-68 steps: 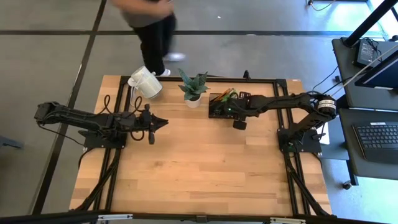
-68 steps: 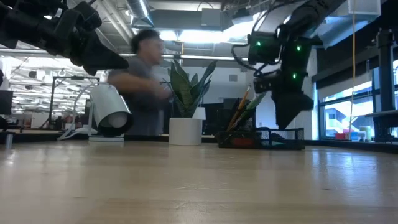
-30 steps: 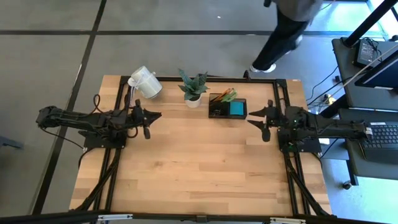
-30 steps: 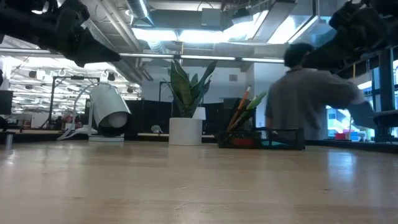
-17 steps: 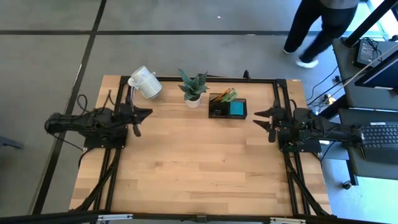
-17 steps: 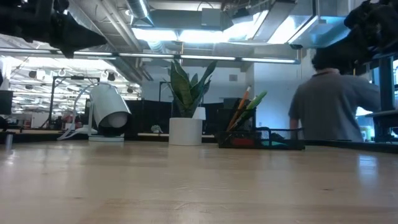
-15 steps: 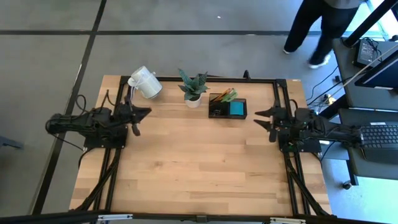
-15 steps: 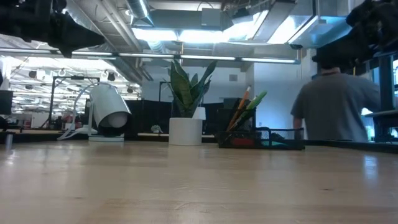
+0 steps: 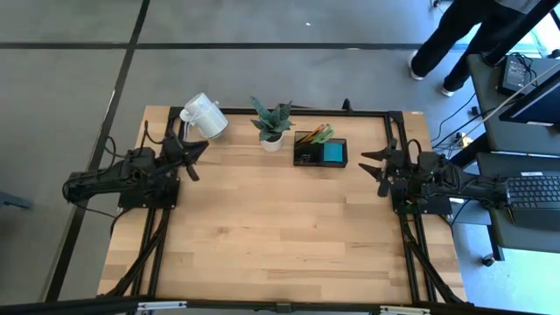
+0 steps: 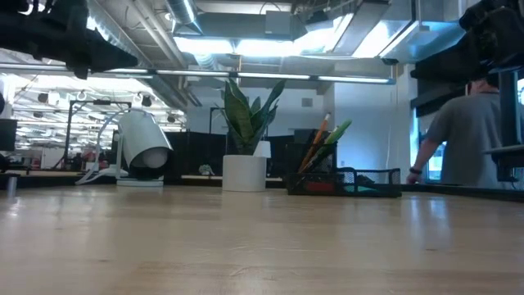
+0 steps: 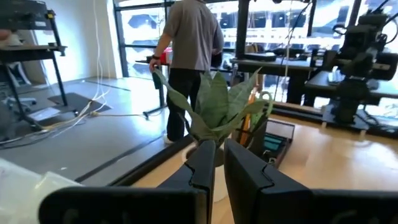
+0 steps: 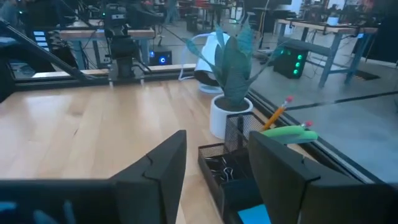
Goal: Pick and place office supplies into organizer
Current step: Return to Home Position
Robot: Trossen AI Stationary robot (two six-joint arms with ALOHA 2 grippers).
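Note:
The black organizer stands at the table's far side, right of the potted plant. It holds orange pencils and green-handled scissors standing upright and a blue sticky-note pad. It also shows in the low view. In the right wrist view, black clips lie in one compartment. My left gripper hovers at the table's left side near the desk lamp, empty, its fingers closed to a narrow slit. My right gripper hovers at the right side, open and empty, pointing toward the organizer.
A white desk lamp stands at the far left. A white pot with a spiky plant stands left of the organizer. A person walks on the floor beyond the table's far right corner. Bare wood fills the middle and near side.
My left gripper has drawn back toward the table's left and far edge, nearer the desk lamp. My right gripper has drawn back a little toward the table's right edge. The person behind the table has walked on to the right.

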